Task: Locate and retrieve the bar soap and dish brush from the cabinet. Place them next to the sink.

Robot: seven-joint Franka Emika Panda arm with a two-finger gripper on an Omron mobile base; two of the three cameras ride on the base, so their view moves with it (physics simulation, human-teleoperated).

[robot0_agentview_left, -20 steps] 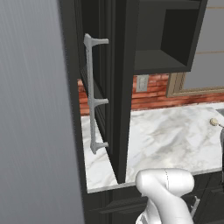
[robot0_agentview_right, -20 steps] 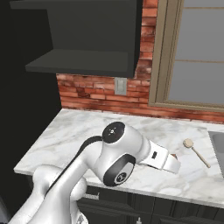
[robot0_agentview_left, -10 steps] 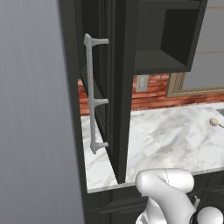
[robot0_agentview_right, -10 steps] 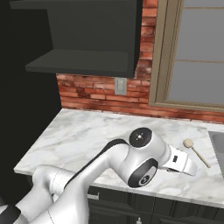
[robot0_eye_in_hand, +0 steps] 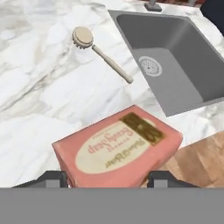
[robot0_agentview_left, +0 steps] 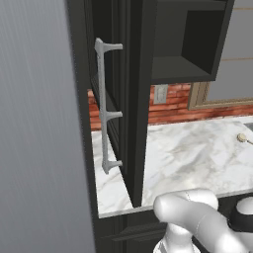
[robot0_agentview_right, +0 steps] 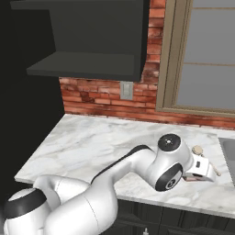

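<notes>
Kitchen: marble counter (robot0_agentview_right: 92,142), sink (robot0_eye_in_hand: 175,65), brick backsplash (robot0_agentview_right: 101,98), black cabinet (robot0_agentview_right: 92,41).

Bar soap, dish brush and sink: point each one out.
bar soap (robot0_eye_in_hand: 118,151), hand view, on its cream label.
dish brush (robot0_eye_in_hand: 82,37), hand view, on its round head.
sink (robot0_eye_in_hand: 173,41), hand view, on the basin's inner wall.

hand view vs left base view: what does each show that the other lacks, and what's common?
Hand view: the pink bar soap between the gripper fingertips, jaws set wide around it, and the grey sink basin with its drain.

Left base view: the cabinet with its dark open interior, a tall dark door edge with a grey handle, the brick wall and a wall outlet.

Both: the marble counter and the dish brush lying on it, cut off at the left base view's right edge.
</notes>
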